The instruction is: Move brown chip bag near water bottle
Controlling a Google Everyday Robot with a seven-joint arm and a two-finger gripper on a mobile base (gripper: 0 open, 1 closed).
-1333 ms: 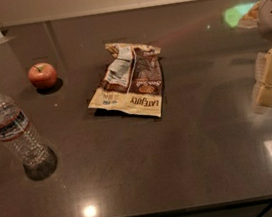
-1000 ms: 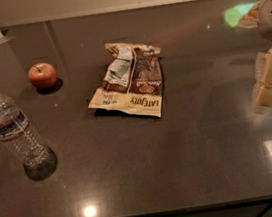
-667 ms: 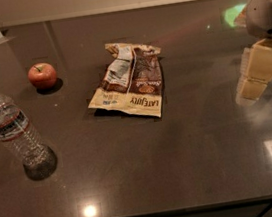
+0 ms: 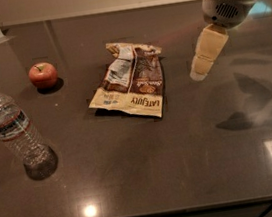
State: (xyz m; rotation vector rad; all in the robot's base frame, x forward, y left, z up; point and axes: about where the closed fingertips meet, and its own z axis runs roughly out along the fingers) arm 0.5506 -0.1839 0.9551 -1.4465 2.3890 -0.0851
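Brown chip bag (image 4: 131, 78) lies flat on the dark worktop (image 4: 149, 169), about mid-width and closer to the far edge than the near one. Its long axis runs far-to-near, skewed slightly. The crimped end points at the far edge. The cream-tan band with the "LATE JULY" lettering is at the near end and angles a bit toward the near right corner. The white label panel is on the bag's left half.

Water bottle (image 4: 15, 130) stands upright by the left edge, white cap on, well apart from the bag. A red apple (image 4: 43, 74) sits between them, further toward the far edge and touching neither.

End effector (image 4: 199, 71) hangs above the worktop just right of the bag, toward the far right corner, tip pointing down-left and not touching the bag. It's open; it's holding nothing.
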